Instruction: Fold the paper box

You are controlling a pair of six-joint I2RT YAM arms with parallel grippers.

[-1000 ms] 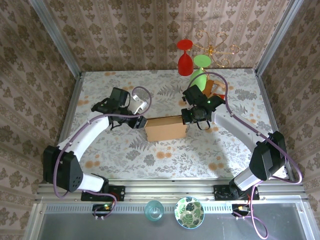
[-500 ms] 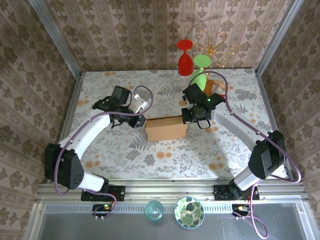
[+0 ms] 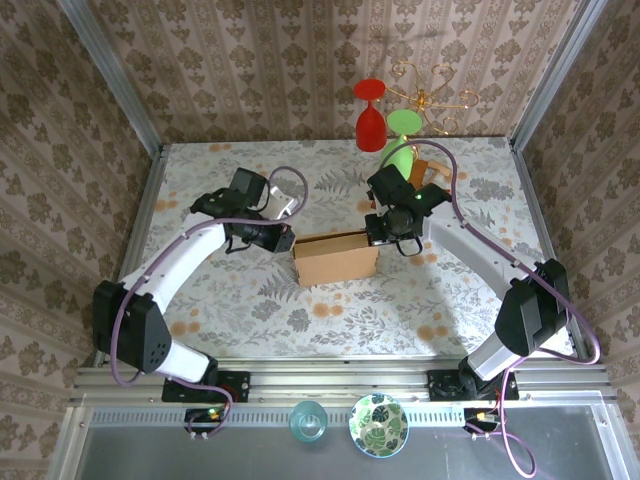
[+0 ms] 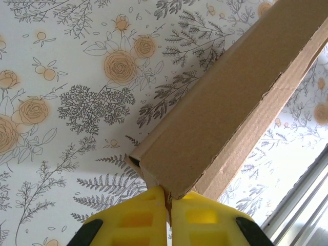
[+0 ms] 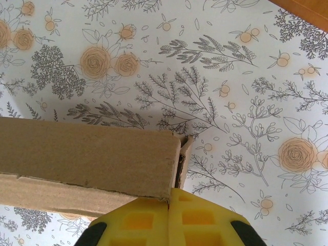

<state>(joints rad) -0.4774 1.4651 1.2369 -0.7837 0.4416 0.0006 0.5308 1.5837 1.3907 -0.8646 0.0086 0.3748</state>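
1. The box (image 3: 336, 258) sits near the middle of the table (image 3: 250, 310), between the two grippers. It is a partly formed shell with its walls raised. A dark gap along its far upper edge suggests it is not yet closed.
2. The left gripper (image 3: 283, 240) is at the box's left end. The left wrist view shows its yellow fingers (image 4: 146, 218) pinched together on a cardboard corner of the box (image 4: 230, 97).
3. The right gripper (image 3: 385, 238) is at the box's right end. Its fingers (image 5: 138, 220) are closed on the thin end wall at a corner of the box (image 5: 87, 154).
4. Judged step: both ends are held while the walls are squared up; the task looks about midway.
5. The next move probably calls for one gripper to brace the shell while the other lets go and turns the loose flaps inward. If both let go, the creases may spring back.
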